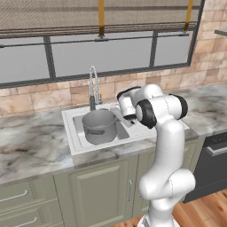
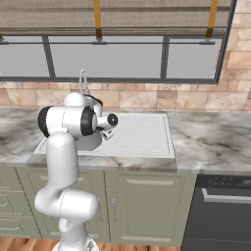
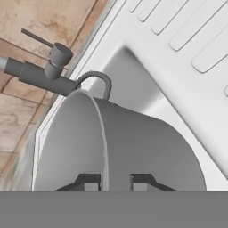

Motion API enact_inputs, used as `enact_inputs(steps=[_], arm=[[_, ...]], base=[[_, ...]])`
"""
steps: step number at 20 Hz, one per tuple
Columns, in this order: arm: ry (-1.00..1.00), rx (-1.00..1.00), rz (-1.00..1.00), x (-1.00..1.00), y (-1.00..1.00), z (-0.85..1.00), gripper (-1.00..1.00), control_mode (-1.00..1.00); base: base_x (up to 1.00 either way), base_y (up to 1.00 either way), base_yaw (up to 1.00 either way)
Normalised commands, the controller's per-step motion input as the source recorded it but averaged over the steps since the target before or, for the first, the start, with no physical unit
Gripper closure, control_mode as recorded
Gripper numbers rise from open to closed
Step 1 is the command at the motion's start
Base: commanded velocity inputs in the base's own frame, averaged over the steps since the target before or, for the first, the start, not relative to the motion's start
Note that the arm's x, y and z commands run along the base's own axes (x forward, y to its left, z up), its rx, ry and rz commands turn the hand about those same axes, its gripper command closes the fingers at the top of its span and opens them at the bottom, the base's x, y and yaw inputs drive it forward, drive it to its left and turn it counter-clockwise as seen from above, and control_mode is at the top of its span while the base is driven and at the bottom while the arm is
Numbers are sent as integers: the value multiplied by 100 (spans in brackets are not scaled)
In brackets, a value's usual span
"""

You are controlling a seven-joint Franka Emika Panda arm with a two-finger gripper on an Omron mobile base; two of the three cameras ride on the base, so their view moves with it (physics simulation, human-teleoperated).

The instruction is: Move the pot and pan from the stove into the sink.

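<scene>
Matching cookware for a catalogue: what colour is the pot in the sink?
Grey brushed metal pot, clearest in the left base view.

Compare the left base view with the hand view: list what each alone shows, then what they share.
Left base view alone: the window, the cabinet doors, the robot arm.
Hand view alone: the gripper open in front of the pot, and the ribbed drainboard.
Shared: the pot in the sink, the faucet.
</scene>
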Motion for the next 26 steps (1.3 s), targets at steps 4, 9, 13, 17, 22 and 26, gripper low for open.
enact_inputs(steps=[4, 9, 13, 17, 22, 26], arm=[[1, 0, 0, 9, 3, 37, -100, -100], [9, 0, 0, 5, 5, 76, -100, -100], [23, -2, -2, -10, -1, 75, -100, -100], [28, -3, -4, -48, -24, 43, -100, -100], [27, 0, -6, -69, -41, 22, -100, -100], [25, -2, -3, -74, -35, 26, -100, -100]], base=[[0, 0, 0], [0, 0, 0], [0, 0, 0], [0, 0, 0], [0, 0, 0], [0, 0, 0]])
